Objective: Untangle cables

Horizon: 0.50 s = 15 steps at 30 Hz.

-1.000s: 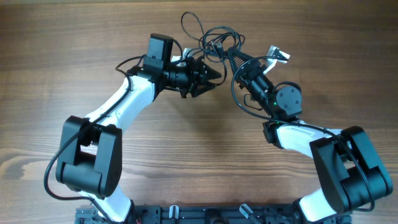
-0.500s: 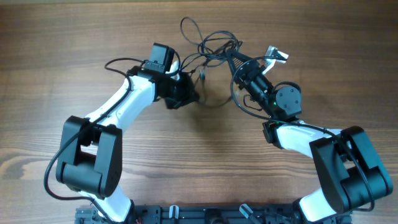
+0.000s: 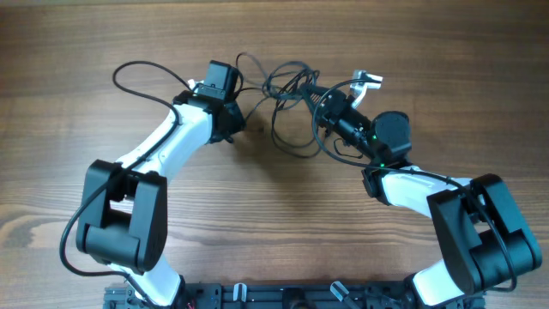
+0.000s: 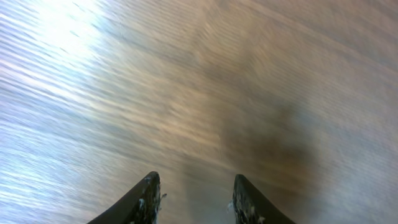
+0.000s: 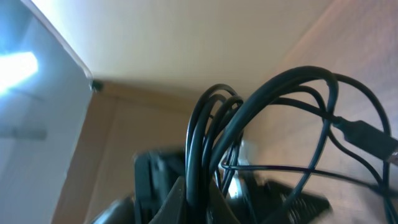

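Leftward slid the thin black looping cables (image 5: 205, 149) (glossy), clamped in the right gripper (image 3: 317, 94); left gripper (image 4: 196, 188) gapes empty.

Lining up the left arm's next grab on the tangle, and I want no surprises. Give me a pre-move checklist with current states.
1. Right gripper shut on the cables: ok; a bundle runs through its grip.
2. Left gripper open and empty: ok; only bare table shows in its gap.
3. Cables separated: not ok; loops cross in one clump between the arms.
4. Left wrist view sharp enough to aim: not ok; blurred.
5. Plug ends located: cannot tell; only one plug shows clearly.
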{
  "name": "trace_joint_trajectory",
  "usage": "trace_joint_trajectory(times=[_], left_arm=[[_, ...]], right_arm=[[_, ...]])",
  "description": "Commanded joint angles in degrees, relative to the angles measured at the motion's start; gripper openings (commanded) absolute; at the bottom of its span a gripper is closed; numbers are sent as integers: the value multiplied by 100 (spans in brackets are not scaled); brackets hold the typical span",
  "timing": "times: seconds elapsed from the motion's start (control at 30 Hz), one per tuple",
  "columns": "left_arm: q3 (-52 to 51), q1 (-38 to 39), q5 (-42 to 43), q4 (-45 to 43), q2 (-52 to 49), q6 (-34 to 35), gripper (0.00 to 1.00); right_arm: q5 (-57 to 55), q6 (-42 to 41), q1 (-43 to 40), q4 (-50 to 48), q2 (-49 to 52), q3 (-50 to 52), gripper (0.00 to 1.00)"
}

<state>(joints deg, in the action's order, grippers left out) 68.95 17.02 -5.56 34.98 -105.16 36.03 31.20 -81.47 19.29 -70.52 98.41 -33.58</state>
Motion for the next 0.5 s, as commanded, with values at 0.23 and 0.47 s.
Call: trace_joint_trajectory(times=[0.23, 0.47], left_arm=[[-7, -1287, 1113, -85, 26, -428, 60], [-7, -1961, 3862, -85, 26, -2232, 84]], right_arm=[[1864, 1569, -4, 1200, 66, -81, 4], [2621, 2559, -4, 1670, 66, -83, 4]])
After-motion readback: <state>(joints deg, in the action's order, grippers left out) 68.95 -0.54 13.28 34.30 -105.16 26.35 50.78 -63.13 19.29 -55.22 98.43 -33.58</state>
